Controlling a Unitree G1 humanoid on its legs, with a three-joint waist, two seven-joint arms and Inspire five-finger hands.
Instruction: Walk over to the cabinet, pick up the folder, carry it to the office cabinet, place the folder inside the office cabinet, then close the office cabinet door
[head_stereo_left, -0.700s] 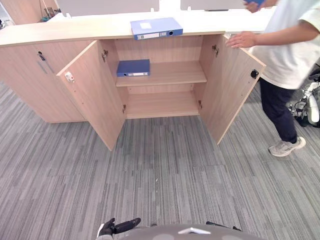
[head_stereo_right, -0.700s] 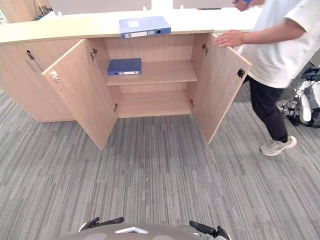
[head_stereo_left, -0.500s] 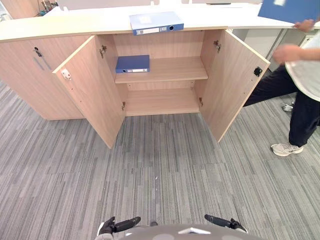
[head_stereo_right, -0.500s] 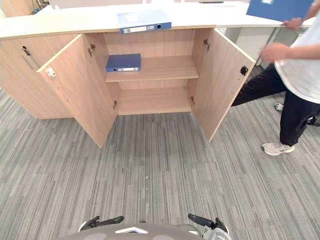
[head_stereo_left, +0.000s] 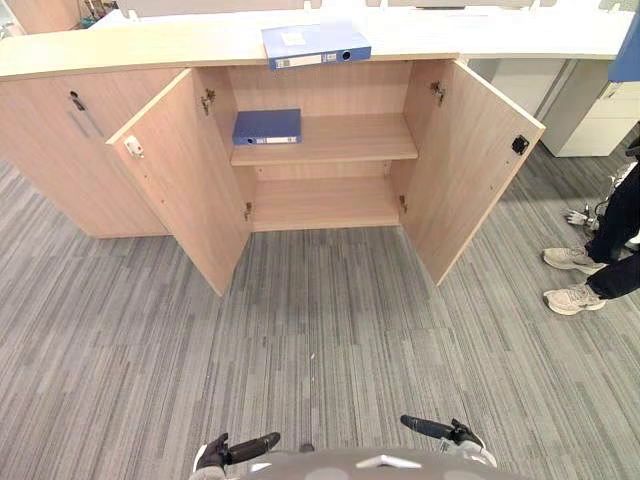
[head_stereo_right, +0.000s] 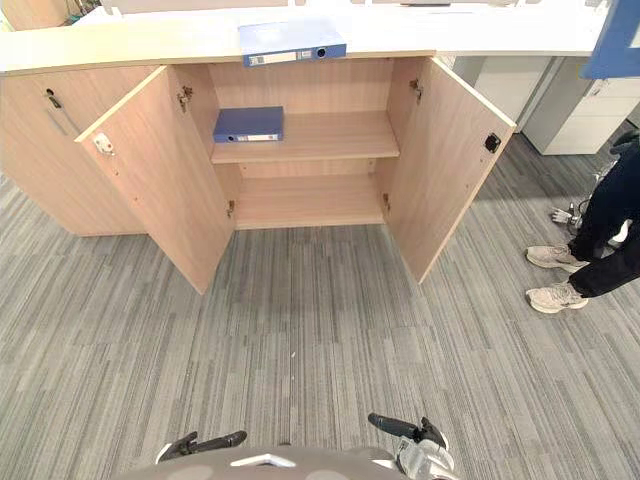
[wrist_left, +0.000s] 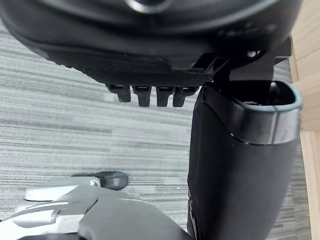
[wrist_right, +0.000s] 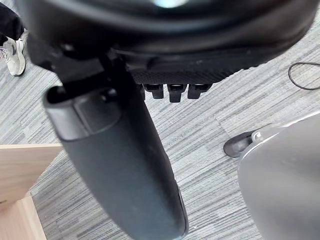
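The office cabinet (head_stereo_left: 150, 45) spans the upper frame, both doors (head_stereo_left: 185, 190) swung wide. A person's legs (head_stereo_right: 612, 225) stand at the right edge. A blue folder (head_stereo_left: 315, 45) lies on the cabinet top, upper centre, well apart from both hands; its white labels are too small to read. A second folder (head_stereo_left: 267, 127) lies on the upper shelf. The left hand (head_stereo_left: 235, 451) and right hand (head_stereo_left: 440, 431), at the bottom edge, are empty, fingers straight.

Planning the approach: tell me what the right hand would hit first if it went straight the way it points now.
Probably the grey carpet: the right wrist view looks along the right hand at floor, with nothing between. The cabinet stands well ahead, but depth is unclear.
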